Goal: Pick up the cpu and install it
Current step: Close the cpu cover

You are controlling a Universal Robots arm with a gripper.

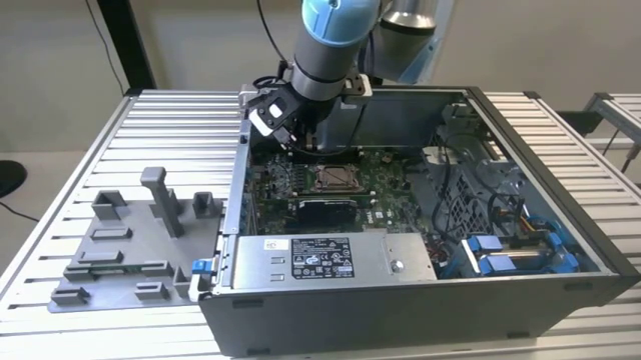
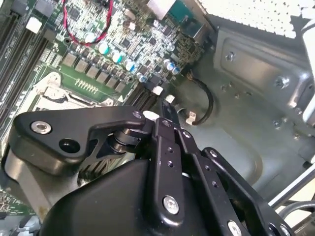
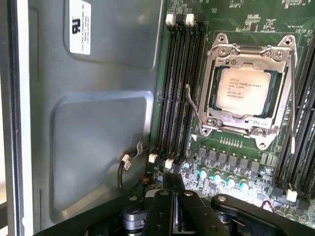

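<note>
Ribbed metal counter (image 1: 180, 112) carries an open computer case (image 1: 561, 150), and the cpu (image 3: 243, 93) lies flat in the socket (image 3: 246, 129) on the green board (image 3: 231, 14), ringed by the socket's metal frame. I cannot tell whether that frame is clamped down on it. By its look I judge the chip light, stiff and thin. Its smooth silvery top is likely slippery, and the contact side is delicate, so the safe hold would be on two opposite edges, kept level and never pressed on the face. Dark print crosses its top. Beside the socket run the long memory slots (image 3: 179, 88). Near their end hangs the claw (image 3: 173, 181), above the board close to the case wall and well apart from the chip; in both wrist views its fingers (image 2: 165, 110) look drawn narrow with nothing between them. A white sticker (image 3: 80, 24) sits on the case wall and a printed label (image 1: 320, 257) on the power supply box. On the counter beside the case rests a grey tray (image 1: 110, 255)
</note>
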